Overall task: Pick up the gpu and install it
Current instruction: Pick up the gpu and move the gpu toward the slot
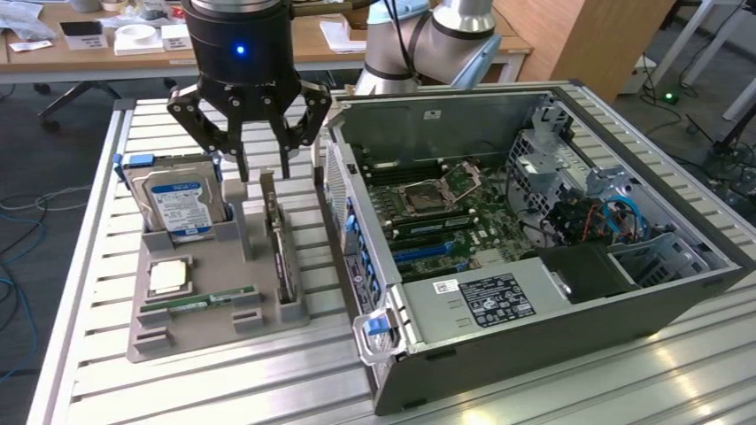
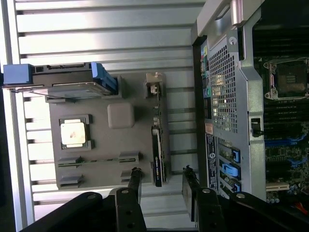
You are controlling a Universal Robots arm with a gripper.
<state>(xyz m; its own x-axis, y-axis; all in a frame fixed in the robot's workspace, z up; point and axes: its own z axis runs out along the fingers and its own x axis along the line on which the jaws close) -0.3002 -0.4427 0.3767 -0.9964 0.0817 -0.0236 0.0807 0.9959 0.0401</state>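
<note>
**Claw open over the gpu, card in its holder**

*Exterior view.* The claw [image 1: 262, 166], in the upper left of the frame, hangs with its fingers spread and nothing between them, well above the gpu [image 1: 279, 248]. The gpu stands on its long edge in a slot of the grey holder [image 1: 207, 329], which rests on the slatted tabletop [image 1: 95, 390]. The open computer case [image 1: 473, 354], at the right of the frame, sits just beside the holder. A hard drive [image 1: 177, 208] stands upright in the holder toward the exterior view's left, with a processor [image 1: 172, 276] and a memory stick [image 1: 204, 301] lying nearer the camera.

*Wrist view.* Edge-on, the gpu [image 2: 158, 145] reads as a thin dark strip. The claw [image 2: 161, 186] hangs above one end of it, a finger on each side, neither visibly touching.

*Risk.* The card is thin and the claw appears to sit off its middle, so a grip there could let the card pivot or bind in its slot. The near case wall [image 2: 227, 96] leaves little room, so a finger could catch on it.
</note>
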